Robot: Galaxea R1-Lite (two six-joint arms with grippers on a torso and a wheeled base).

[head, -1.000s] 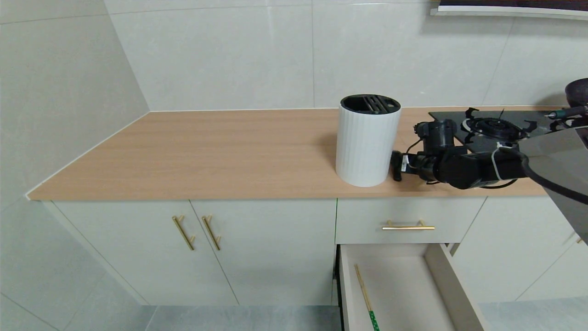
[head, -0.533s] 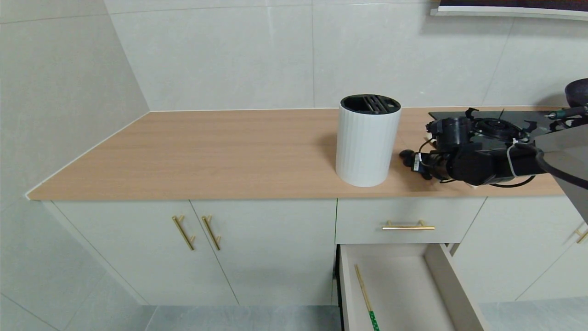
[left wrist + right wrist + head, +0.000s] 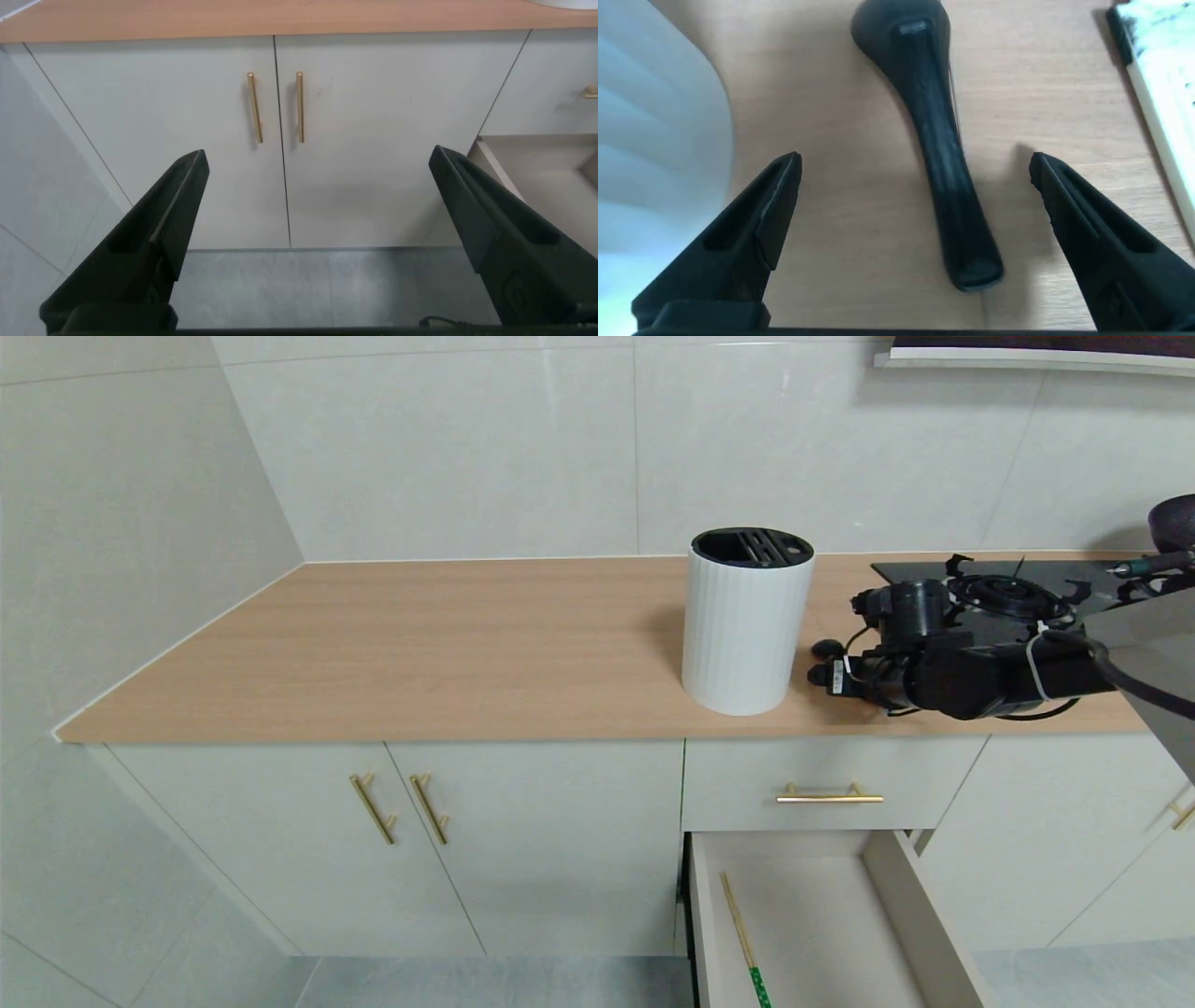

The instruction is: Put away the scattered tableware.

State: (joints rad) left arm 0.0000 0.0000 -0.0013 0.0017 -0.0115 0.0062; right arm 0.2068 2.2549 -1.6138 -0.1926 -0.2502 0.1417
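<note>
Black spoon [image 3: 936, 140], right of frame centre beside the white holder [image 3: 745, 621]: your right gripper [image 3: 913, 173] straddles it, fingers apart; centre on the handle, then close.

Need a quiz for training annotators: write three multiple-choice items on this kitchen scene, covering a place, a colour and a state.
1. Where does the black spoon lie?
A. in the drawer
B. on the countertop beside the holder
C. inside the holder

2. What colour is the holder's body?
A. green
B. red
C. white

3. How do the right gripper's jaws stand?
A. shut on the spoon
B. open, one on each side of the spoon
C. shut on the holder

Answers:
1 B: the right wrist view shows it flat on the wood next to the holder's wall.
2 C: its ribbed wall is white.
3 B: wood shows between each jaw and the spoon's handle.
</note>
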